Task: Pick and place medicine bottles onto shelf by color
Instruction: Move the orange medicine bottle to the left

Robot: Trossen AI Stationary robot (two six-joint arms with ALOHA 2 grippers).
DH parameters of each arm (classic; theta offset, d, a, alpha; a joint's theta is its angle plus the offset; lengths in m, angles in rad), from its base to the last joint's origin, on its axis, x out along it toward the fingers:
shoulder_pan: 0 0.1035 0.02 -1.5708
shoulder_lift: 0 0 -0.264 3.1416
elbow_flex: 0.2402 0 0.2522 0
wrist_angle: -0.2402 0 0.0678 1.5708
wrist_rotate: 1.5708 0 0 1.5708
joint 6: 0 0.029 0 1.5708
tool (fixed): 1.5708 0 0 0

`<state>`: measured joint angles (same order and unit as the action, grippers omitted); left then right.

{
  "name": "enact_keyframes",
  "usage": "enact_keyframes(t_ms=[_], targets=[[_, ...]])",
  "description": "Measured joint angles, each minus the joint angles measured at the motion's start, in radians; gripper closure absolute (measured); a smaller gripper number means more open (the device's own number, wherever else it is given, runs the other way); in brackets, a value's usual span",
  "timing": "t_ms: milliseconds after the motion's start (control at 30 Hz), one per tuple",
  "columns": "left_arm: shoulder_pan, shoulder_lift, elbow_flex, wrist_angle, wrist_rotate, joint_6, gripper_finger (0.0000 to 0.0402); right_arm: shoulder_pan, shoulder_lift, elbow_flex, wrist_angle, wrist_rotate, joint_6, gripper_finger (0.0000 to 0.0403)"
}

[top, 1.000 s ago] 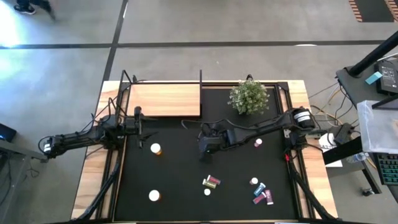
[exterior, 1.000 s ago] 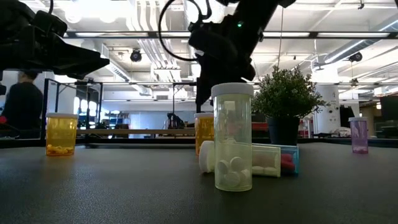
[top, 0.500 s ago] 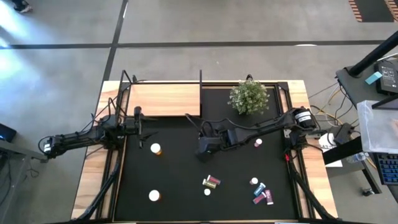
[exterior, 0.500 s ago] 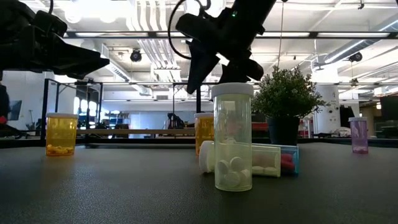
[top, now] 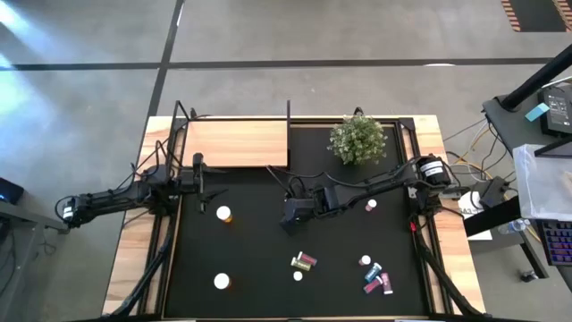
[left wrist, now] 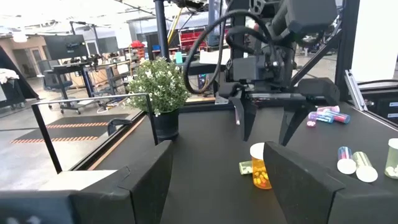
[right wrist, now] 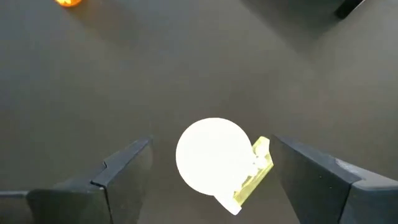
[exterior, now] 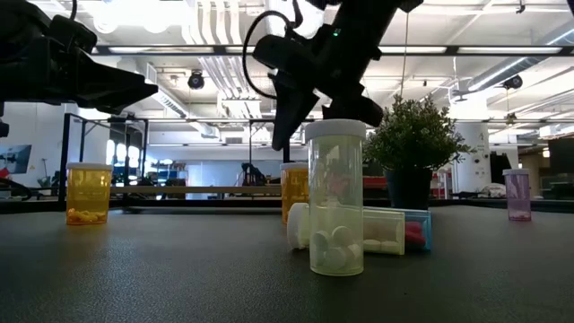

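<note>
My right gripper (top: 290, 217) hangs open over the middle of the black mat, pointing down at a slant. Below it stands an orange-yellow medicine bottle (left wrist: 260, 168) with a white cap (right wrist: 213, 155). The fingers stand on either side of the bottle, just above the cap, and touch nothing. My left gripper (top: 204, 175) waits open and level at the mat's left edge, with nothing between its fingers. Other bottles stand upright on the mat: an orange one (top: 223, 214), another orange one (top: 221, 281) and a pink one (top: 371, 205). The light-wood shelf (top: 235, 143) lies at the far left.
Several bottles cluster near the mat's near right (top: 371, 273), three of them lying down (top: 304, 261). In the low view a clear white-capped bottle (exterior: 336, 211) stands close in front. A green potted plant (top: 357, 139) stands at the far right, beside the shelf's black posts (top: 289, 121).
My right gripper has rolled about its own pointing line above the orange-yellow bottle, so its fingers now stand turned from where they were. It has stayed over the same spot. The bottles have not moved.
</note>
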<state>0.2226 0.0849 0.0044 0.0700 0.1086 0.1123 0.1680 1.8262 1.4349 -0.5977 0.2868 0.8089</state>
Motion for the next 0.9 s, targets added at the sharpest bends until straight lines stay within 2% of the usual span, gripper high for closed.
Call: enact_keyframes(t_ms=[700, 900], targets=[[0.000, 0.000, 0.000, 0.000, 0.000, 0.000, 0.0166, 0.000, 0.074, 0.000, 0.004, -0.010, -0.008, 0.0094], [0.000, 0.000, 0.000, 0.000, 0.000, 0.000, 0.0166, 0.000, 0.074, 0.000, 0.004, -0.010, -0.008, 0.0117]])
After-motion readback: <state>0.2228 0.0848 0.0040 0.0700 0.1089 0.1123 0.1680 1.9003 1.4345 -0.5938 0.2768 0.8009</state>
